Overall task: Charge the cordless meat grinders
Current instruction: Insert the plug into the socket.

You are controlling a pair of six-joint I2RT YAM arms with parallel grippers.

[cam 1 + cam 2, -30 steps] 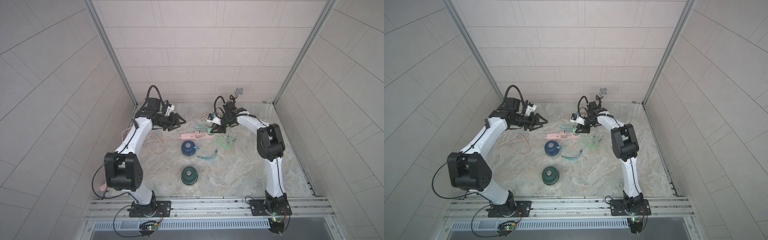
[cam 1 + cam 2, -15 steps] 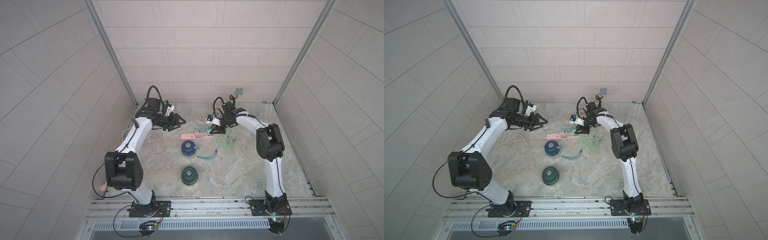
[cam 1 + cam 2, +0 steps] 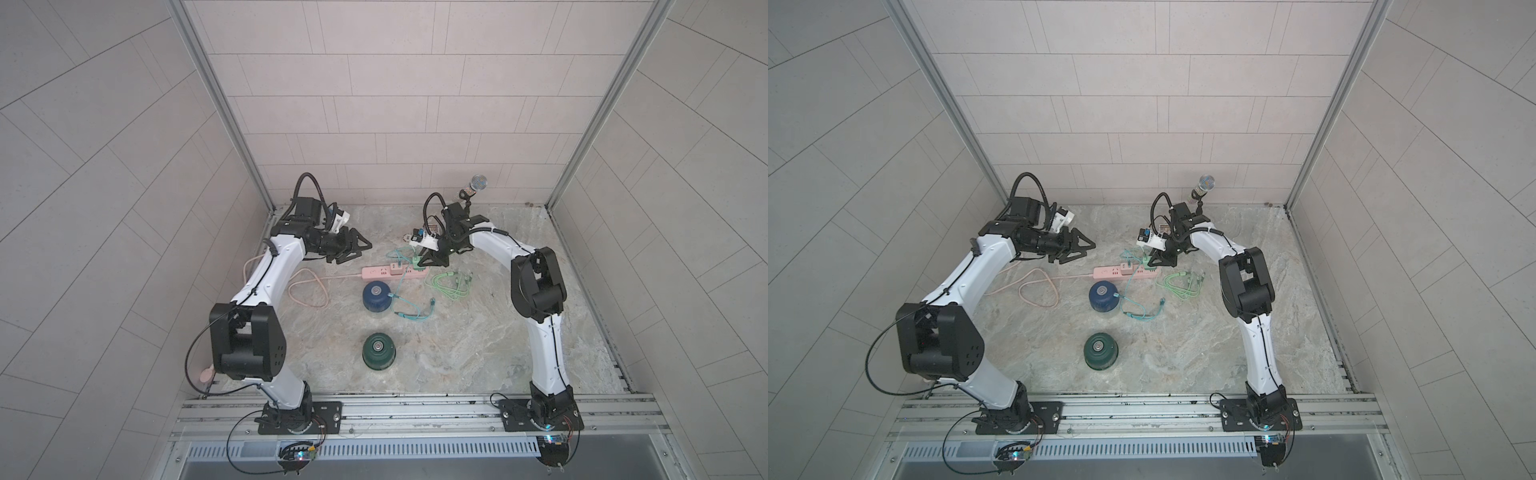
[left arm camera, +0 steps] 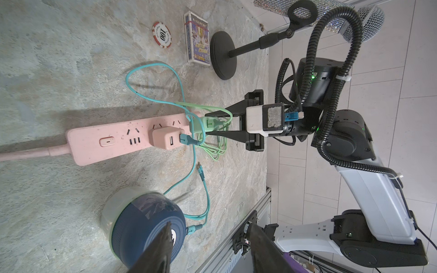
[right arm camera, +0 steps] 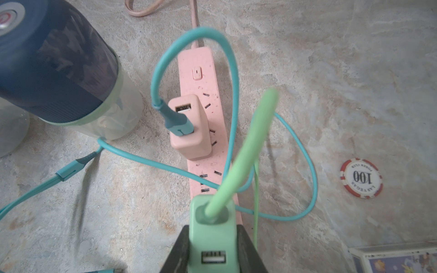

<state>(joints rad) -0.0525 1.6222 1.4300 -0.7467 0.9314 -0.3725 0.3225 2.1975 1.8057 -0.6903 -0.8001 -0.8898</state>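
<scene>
Top views, both alike, count two grinders on the table (image 3: 457, 353). The blue grinder (image 3: 376, 296) stands just in front of the single pink power strip (image 3: 392, 272). The green grinder (image 3: 378, 351) stands nearer the rail, apart from the cables. There are two cables, a teal cable (image 3: 411, 311) beside the blue unit and a bundled green cable (image 3: 451, 284). One microphone stand (image 3: 471, 191) rises at the back. The left arm bends up from its base with its forearm level, and the left gripper (image 3: 358, 249) hangs above the table with its fingers spread and empty. The right arm arches over, wrist tipped down, and the right gripper (image 3: 424, 262) is at the strip's end.

Left wrist view adds small things the top views barely show: one poker chip (image 4: 162, 35) and one card box (image 4: 197, 40) near the stand's base. It also shows two chargers. The pink charger (image 4: 165, 137) sits in the strip with the teal plug in it, and the green charger (image 4: 210, 124) is pinched between the right fingers. A teal plug touches the blue grinder's side.

Right wrist view shows that clamp closest, with black fingers tight on both sides of the green charger over the strip's last sockets. Whether its pins are seated cannot be told.
</scene>
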